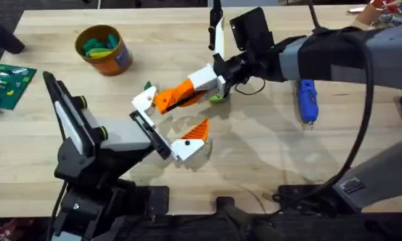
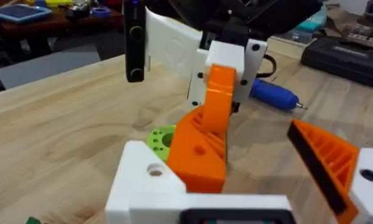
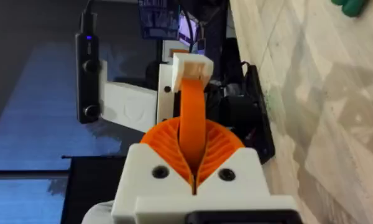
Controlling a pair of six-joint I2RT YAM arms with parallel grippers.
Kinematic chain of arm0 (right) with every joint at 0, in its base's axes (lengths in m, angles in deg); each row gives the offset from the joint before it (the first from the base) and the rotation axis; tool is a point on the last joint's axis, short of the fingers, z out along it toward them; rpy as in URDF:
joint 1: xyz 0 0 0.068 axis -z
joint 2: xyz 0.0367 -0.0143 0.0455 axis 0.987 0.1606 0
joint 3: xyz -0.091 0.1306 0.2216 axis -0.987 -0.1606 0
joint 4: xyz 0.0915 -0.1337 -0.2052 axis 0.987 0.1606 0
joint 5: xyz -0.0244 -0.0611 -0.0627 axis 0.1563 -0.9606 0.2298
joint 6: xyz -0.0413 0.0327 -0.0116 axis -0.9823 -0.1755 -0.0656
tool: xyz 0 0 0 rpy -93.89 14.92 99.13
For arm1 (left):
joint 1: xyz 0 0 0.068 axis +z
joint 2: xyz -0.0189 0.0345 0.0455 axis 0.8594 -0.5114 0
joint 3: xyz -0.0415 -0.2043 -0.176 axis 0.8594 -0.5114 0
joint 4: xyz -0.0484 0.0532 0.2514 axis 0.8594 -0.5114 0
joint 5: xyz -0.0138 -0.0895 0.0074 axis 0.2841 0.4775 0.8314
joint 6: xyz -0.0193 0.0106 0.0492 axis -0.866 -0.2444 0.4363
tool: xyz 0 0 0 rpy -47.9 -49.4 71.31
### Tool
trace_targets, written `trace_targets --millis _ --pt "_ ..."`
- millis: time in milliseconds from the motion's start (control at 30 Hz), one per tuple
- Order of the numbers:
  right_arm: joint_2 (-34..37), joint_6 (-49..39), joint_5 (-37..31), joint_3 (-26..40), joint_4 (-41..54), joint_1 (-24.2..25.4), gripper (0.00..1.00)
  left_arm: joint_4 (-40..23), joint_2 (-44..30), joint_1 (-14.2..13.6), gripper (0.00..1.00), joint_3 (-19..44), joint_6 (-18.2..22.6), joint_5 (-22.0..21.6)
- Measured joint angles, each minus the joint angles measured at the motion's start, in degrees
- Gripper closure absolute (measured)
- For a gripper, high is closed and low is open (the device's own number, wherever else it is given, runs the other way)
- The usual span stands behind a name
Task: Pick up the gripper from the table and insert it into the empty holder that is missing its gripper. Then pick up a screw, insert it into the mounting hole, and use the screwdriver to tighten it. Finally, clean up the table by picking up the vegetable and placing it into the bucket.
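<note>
My right gripper [image 1: 195,89] [image 3: 193,155] is shut on the orange ribbed gripper [image 1: 174,98] [image 2: 199,152] [image 3: 191,106]. The piece's orange base end meets the white holder [image 1: 144,102] [image 2: 143,186] on my left arm's black rail; I cannot tell if it is seated. My left gripper [image 1: 171,122] [image 2: 255,165] stands open, its one orange finger [image 1: 197,130] [image 2: 326,155] well apart. The blue screwdriver [image 1: 307,100] [image 2: 273,94] lies at the right. A dark green vegetable [image 1: 148,86] [image 3: 351,6] lies just behind the holder. The orange bucket [image 1: 115,60] stands far left. The screw is out of view.
A lime-green round piece [image 1: 218,98] [image 2: 160,138] lies under the right gripper. Green pieces sit inside the bucket. A green board [image 1: 10,84] lies at the left edge. A black case [image 2: 348,56] is beyond the screwdriver.
</note>
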Motion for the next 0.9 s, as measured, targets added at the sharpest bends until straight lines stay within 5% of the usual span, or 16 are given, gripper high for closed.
trace_targets --millis 900 --pt "0.0 -1.4 -3.0 0.0 -1.2 -1.7 0.98 -0.5 0.0 1.2 0.016 0.1 -1.5 1.5"
